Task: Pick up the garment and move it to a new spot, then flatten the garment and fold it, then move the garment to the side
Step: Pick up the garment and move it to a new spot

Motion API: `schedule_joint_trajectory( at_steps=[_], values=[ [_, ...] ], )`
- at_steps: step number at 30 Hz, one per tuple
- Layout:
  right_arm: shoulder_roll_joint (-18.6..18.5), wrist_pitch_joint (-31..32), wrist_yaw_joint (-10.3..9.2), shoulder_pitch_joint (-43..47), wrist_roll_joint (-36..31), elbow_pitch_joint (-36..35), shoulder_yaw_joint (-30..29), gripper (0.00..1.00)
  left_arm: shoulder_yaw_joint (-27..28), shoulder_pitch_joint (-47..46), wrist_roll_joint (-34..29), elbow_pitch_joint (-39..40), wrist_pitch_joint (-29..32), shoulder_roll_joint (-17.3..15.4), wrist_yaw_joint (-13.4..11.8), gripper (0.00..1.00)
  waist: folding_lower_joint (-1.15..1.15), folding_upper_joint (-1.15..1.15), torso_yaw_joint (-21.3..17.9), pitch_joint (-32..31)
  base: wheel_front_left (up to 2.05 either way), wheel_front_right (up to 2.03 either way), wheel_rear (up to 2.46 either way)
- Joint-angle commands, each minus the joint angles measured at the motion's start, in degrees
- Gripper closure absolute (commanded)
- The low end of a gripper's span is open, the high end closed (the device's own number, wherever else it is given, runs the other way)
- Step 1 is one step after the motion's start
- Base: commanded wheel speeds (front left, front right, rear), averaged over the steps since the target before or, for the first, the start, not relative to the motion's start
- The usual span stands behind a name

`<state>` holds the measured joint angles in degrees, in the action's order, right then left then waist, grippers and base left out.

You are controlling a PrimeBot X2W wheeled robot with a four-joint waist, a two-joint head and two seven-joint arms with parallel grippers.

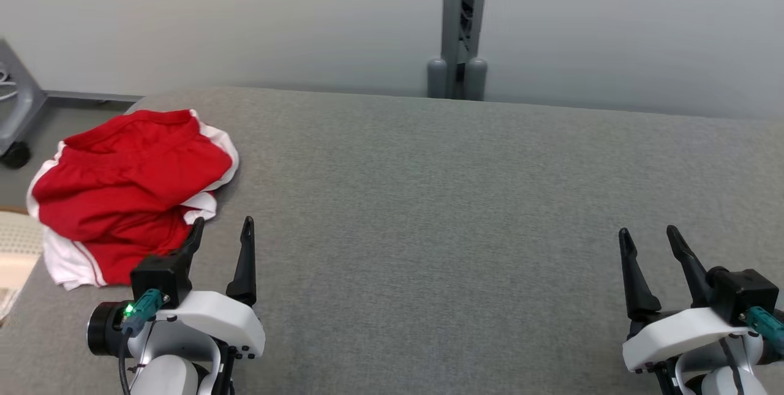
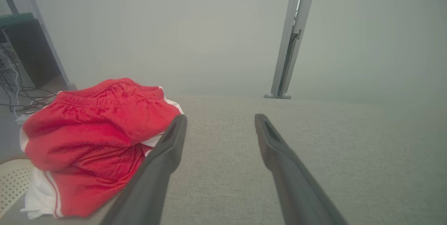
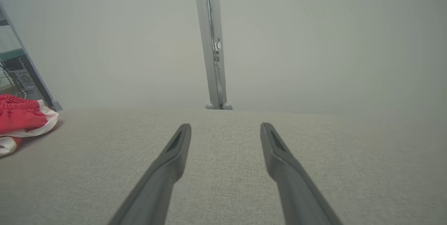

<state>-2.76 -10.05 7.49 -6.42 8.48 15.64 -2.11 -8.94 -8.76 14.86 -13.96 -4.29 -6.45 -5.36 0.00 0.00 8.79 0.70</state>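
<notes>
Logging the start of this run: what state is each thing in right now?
Garment: crumpled in a heap, not folded, at the far left corner of the table.
Left claw: open, empty, close beside the garment.
Right claw: open, empty, over bare table, far from the garment.

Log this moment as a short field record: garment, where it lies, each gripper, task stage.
garment: red shorts with white trim, crumpled in a heap
place: left end of the grey fabric surface, near its edge
left gripper: open, holding nothing, right beside the shorts; contact unclear
right gripper: open, holding nothing, over bare fabric far from the shorts
stage: pickup not yet done
</notes>
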Motion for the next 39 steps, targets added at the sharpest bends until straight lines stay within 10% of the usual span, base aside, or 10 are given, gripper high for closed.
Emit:
schedule_joint_trajectory(
  at_steps=[1,17,39],
  values=[
    [-0.21,0.2,0.0,0.3,-0.16,-0.14,0.35,0.0,0.3,-0.56,0.42,-0.18,-0.32,-0.67,-0.36,0.0,0.0,0.0,4.15,-0.19,0.0,0.0,0.0],
    [-0.27,-0.59,0.0,-0.81,1.04,1.19,5.42,0.0,1.7,0.56,1.5,-0.28,-0.33,-2.4,-1.62,0.0,0.0,0.0,17.76,-0.59,0.0,0.0,0.0],
    [-0.27,-1.6,0.0,-2.1,0.98,2.66,5.84,0.0,1.58,-1.97,3.38,1.67,0.55,-3.1,-1.32,0.0,0.0,0.0,19.22,0.05,0.0,0.0,0.0]
  ],
)
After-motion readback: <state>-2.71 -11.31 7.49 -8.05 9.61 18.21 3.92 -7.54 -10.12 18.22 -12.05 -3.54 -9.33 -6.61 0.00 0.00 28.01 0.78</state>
